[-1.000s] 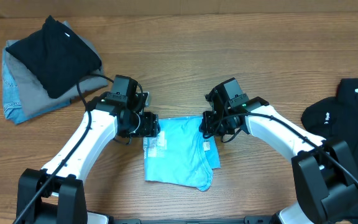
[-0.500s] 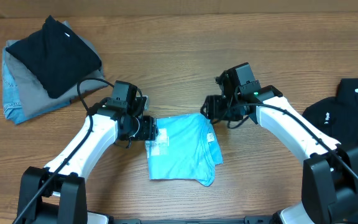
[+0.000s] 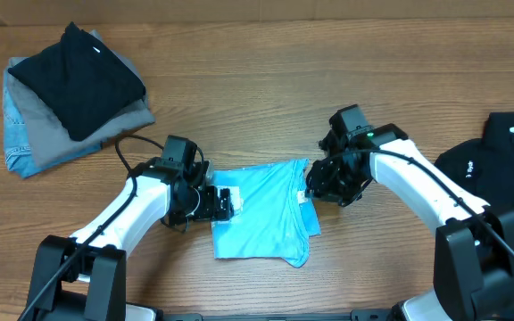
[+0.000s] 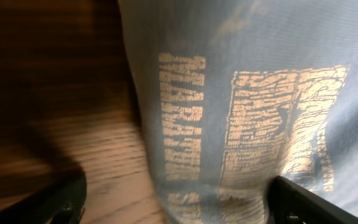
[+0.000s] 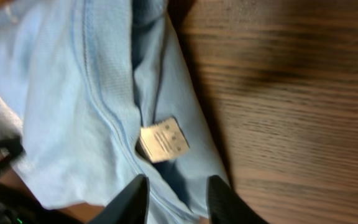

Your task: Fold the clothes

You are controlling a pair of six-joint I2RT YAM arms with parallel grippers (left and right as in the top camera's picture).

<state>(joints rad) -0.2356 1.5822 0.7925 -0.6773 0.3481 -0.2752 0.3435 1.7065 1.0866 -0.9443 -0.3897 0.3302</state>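
The clothes are a light blue T-shirt (image 3: 261, 214) lying folded on the wooden table between my two arms. In the left wrist view its pale lettering (image 4: 253, 124) runs down the middle. My left gripper (image 3: 224, 203) is at the shirt's left edge. Its jaws stand wide open, one finger (image 4: 61, 205) over bare wood and the other (image 4: 303, 205) over the fabric. My right gripper (image 3: 312, 189) hovers over the shirt's right edge, close to a white tag (image 5: 165, 140). Its dark fingers (image 5: 132, 199) stand apart above a fold of blue cloth and clamp nothing.
A stack of folded garments (image 3: 70, 85), black on top of grey and blue, lies at the back left. A black garment (image 3: 498, 160) is spread at the right edge. Bare wooden table (image 3: 257, 80) surrounds the shirt.
My left gripper has opened wide and slid slightly toward the front at the shirt's left edge. My right gripper has let go and moved toward the shirt's right edge. The shirt shifted slightly right.
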